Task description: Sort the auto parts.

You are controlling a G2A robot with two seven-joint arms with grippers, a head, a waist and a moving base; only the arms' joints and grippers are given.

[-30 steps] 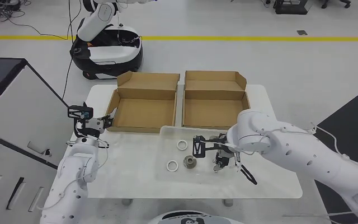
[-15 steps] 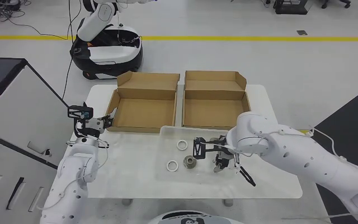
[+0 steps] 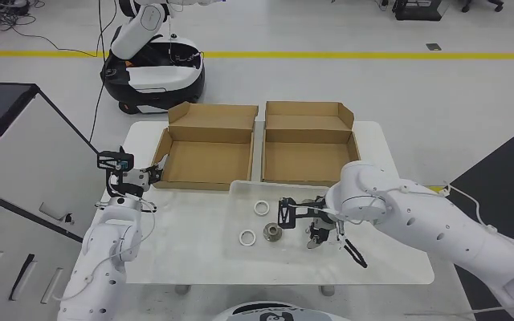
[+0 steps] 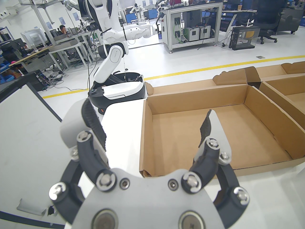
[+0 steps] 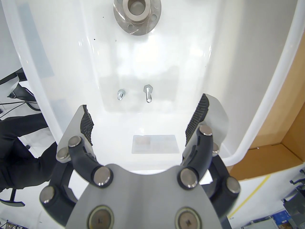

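Auto parts (image 3: 273, 233) lie in a white tray (image 3: 234, 189).
Grey holed flange (image 5: 137, 8), two bolts (image 5: 147, 93), two rings (image 3: 262, 208); left gripper (image 4: 150, 117) and right gripper (image 5: 144, 108) fingers spread.

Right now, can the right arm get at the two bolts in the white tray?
Probably yes: its open jaws hang over the two bolts, which lie bare in the tray, with nothing between.

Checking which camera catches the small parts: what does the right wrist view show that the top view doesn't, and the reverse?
Right wrist view: two small bolts side by side on the tray floor. Top view: the left box and right box in full, plus a second ring on the tray's near side. Both: the tray, the metal flange, the ring nearer the boxes, and a box corner.
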